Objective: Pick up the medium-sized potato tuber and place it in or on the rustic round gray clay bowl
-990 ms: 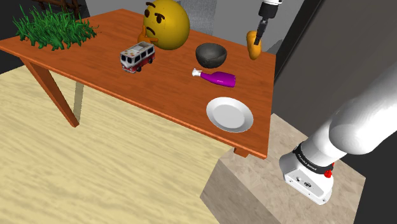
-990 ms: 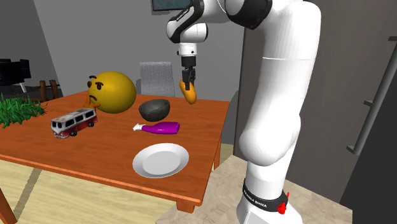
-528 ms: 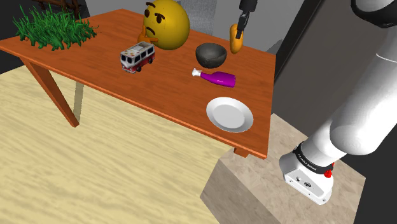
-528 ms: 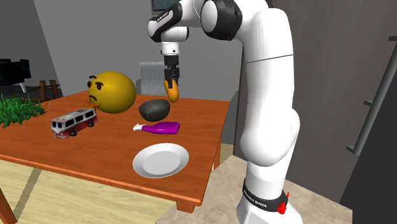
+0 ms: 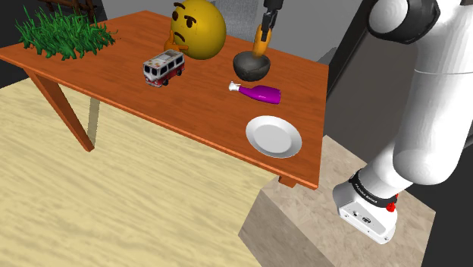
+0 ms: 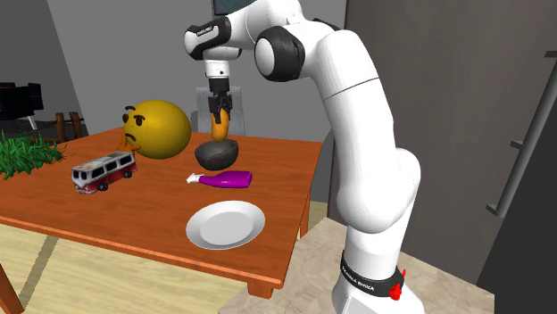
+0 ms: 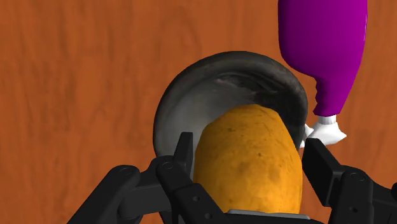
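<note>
Wrist view has the potato clamped between the black fingers of the gripper, hanging right over the dark gray bowl. A second ago, in the shoulder view, it hung off at the bowl's 2 o'clock; it has since swung across above the rim. The carry looks done, so lowering and letting go likely remain. In the shoulder view a purple bottle lies at the bowl's 5 o'clock.
</note>
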Tool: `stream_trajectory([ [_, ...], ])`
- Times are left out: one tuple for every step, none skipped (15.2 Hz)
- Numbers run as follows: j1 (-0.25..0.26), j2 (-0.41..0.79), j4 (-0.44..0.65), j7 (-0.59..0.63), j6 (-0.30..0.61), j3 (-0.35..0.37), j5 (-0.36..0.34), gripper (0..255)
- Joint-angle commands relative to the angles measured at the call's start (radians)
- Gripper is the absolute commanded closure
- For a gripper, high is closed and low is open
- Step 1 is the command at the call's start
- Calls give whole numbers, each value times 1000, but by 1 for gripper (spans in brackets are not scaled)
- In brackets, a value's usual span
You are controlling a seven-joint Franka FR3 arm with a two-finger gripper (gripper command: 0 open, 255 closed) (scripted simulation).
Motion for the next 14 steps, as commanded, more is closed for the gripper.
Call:
stream_trajectory([
  [0,15,-2,1,17,2,4,255],
  [2,13,-18,1,32,2,3,255],
  [3,12,-34,0,46,2,3,255],
  [5,11,-49,-1,60,3,3,255],
  [6,11,-63,-1,73,3,3,255],
  [7,10,-77,-2,87,3,3,255],
  [8,10,-90,-3,100,3,4,255],
  [9,11,-103,-3,113,4,4,255],
  [10,11,-116,-4,127,4,5,255],
  [11,12,-128,-5,139,4,5,255],
  [12,14,-140,-6,152,5,6,255],
  [12,15,-151,-7,165,5,6,255],
  [13,15,-156,-7,171,5,7,255],
  [13,16,-156,-7,171,5,7,255],
])
